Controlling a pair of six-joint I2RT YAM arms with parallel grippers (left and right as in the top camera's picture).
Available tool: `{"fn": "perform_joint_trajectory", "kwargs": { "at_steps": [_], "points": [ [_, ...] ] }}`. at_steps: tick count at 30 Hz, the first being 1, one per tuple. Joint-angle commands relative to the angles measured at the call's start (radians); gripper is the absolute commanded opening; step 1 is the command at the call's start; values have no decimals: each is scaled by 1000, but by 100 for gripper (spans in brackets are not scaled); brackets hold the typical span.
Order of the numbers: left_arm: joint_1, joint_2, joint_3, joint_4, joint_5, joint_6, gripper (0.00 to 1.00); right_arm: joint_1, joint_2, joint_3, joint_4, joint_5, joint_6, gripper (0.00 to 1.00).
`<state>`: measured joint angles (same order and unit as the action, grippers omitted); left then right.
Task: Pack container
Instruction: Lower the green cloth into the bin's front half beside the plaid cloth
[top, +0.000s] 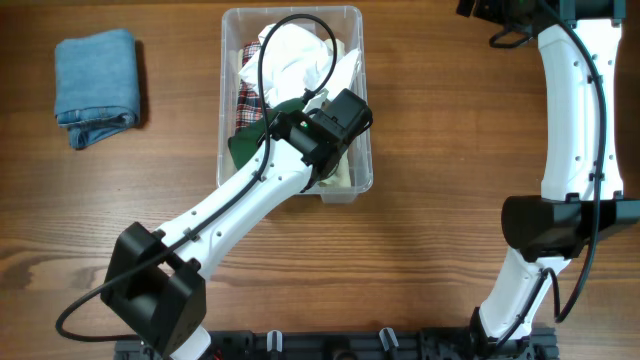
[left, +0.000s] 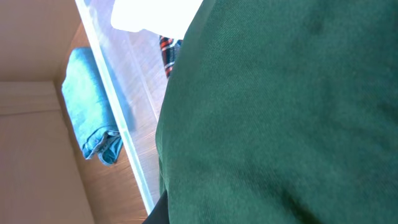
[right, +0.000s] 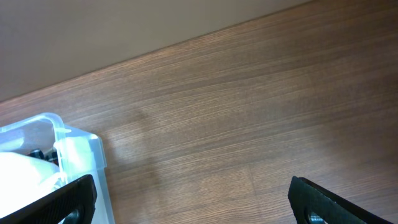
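The clear plastic container (top: 364, 150) stands at the back middle of the table and holds a white cloth (top: 295, 55) and a plaid cloth (top: 250, 100). My left gripper (top: 338, 118) is above the container, holding a green cloth over the clothes. In the left wrist view the green cloth (left: 280, 112) fills the frame and hides the jaws; the container wall (left: 115, 106) shows beside it. My right gripper (right: 193, 205) is open and empty above bare table, right of the container's corner (right: 74, 146).
A folded blue towel (top: 97, 85) lies on the table at the back left, apart from the container; it also shows in the left wrist view (left: 90, 106). The right arm (top: 575, 120) stands along the right side.
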<state>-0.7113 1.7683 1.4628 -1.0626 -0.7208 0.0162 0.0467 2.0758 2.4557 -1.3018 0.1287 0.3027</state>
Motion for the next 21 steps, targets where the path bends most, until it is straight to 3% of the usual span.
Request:
{"fn": "perform_joint_trajectory", "kwargs": {
  "at_steps": [1,4,14,21],
  "points": [
    [2,1,-6,3,7,-25,4,0,10,-1,0,10,12,100],
    [2,1,-6,3,60,-25,16,0,10,-1,0,10,12,100],
    [2,1,-6,6,173,-25,26,1,10,-1,0,10,12,100],
    [2,1,-6,47,329,-25,41,1,10,-1,0,10,13,100]
  ]
}}
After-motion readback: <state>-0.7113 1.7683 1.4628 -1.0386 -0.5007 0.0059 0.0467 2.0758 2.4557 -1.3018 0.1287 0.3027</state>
